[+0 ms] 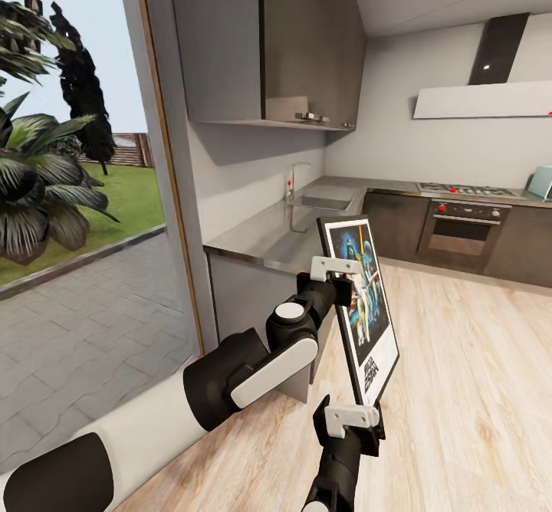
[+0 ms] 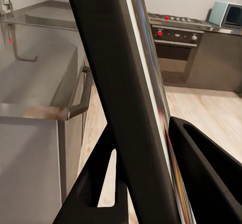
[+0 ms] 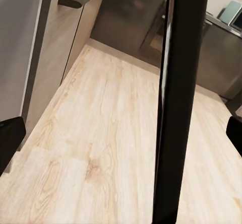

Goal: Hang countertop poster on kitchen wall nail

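- Hiding part of the scene, the upright rectangular Star Wars poster with thin black frame and white border (image 1: 362, 306) stands edge-on to both wrist cameras, so its dark blue artwork reads only from the head view; in the left wrist view it is a broad black bar (image 2: 126, 98), in the right wrist view a narrow one (image 3: 176, 103).
- Two grippers hold this one poster in the air, off the long glossy silver kitchen countertop (image 1: 268, 240), which lies toward 10 o'clock of it.
- The left gripper (image 1: 335, 267) is clamped on the frame's upper left edge; its dark fingers (image 2: 201, 173) press both faces of the frame.
- The right gripper (image 1: 351, 418) sits at the poster's bottom edge, at 6 o'clock of it. Its fingertips (image 3: 10, 138) show at the picture's two sides, well apart from the black bar, so the jaws look wide; whether they touch the frame cannot be told.
- One inset rectangular sink (image 1: 326, 203) is sunk in the countertop, with one thin tap (image 1: 294, 178) at its 9 o'clock; nothing can be made out inside it.
- One built-in dark oven (image 1: 466, 232) stands at 2 o'clock, under a hob (image 1: 468, 189) whose burners are too small to count.
- Pale wooden plank floor (image 1: 460, 389) lies below the poster.
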Robot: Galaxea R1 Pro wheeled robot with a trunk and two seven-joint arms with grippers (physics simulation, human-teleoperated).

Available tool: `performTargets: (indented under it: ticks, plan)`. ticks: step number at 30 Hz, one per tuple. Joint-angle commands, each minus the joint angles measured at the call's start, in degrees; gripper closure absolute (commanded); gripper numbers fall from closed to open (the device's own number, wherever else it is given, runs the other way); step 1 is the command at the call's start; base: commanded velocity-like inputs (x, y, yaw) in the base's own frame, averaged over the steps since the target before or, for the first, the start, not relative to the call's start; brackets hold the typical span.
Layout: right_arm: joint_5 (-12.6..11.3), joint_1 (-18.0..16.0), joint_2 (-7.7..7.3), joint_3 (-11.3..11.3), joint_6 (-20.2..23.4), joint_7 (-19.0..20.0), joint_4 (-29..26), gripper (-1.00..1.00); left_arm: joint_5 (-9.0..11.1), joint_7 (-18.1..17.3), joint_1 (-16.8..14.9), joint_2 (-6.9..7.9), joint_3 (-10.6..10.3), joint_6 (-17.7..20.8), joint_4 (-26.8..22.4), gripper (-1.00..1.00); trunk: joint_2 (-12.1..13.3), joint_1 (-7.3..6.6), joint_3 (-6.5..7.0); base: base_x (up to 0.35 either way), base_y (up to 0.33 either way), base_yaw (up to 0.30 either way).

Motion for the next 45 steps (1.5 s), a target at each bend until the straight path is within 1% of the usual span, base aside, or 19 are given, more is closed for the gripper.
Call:
performTargets:
  ticks: [1,2,3,24,25,40,44,45]
  plan:
    - [0.3,0.0,0.0,0.0,0.5,-0.2,0.0,-1.0,0.2,0.5,-0.1,0.0,-0.1,0.2,-0.1,1.0,0.0,0.0,-0.07,0.0,0.0,0.0]
    - [0.3,0.0,0.0,0.0,0.5,-0.2,0.1,-1.0,0.1,0.5,-0.1,0.0,-0.1,0.2,-0.1,1.0,0.0,0.0,-0.07,0.0,0.0,0.0]
    - [0.3,0.0,0.0,0.0,0.5,-0.2,0.1,1.0,0.1,0.5,-0.1,0.0,-0.1,0.2,-0.1,1.0,0.0,0.0,-0.07,0.0,0.0,0.0]
    - [0.2,0.0,-0.08,0.0,0.4,-0.2,0.3,1.0,0.4,0.4,-0.1,0.0,0.0,0.3,0.2,1.0,0.0,0.0,-0.07,0.0,0.0,0.0]
    - [0.2,0.0,-0.08,0.0,0.4,-0.2,0.3,1.0,0.4,0.4,-0.1,0.0,0.0,0.4,0.2,-1.0,0.0,0.0,-0.07,0.0,0.0,0.0]
    - [0.2,0.0,-0.08,0.1,0.4,-0.2,0.3,1.0,0.3,0.3,-0.1,0.0,0.0,0.8,-0.2,-1.0,0.0,0.0,-0.07,0.0,0.0,0.0]
    - [0.2,0.0,-0.08,0.1,0.4,-0.2,0.3,1.0,0.4,0.3,-0.1,0.0,0.1,0.8,-1.8,-1.0,0.0,0.0,-0.07,0.0,0.0,0.0]
    - [0.2,0.0,-0.1,0.1,0.4,-0.2,0.3,1.0,0.4,0.3,-0.1,0.19,0.1,0.8,-2.4,-1.0,0.0,0.0,-0.07,0.0,0.0,0.0]
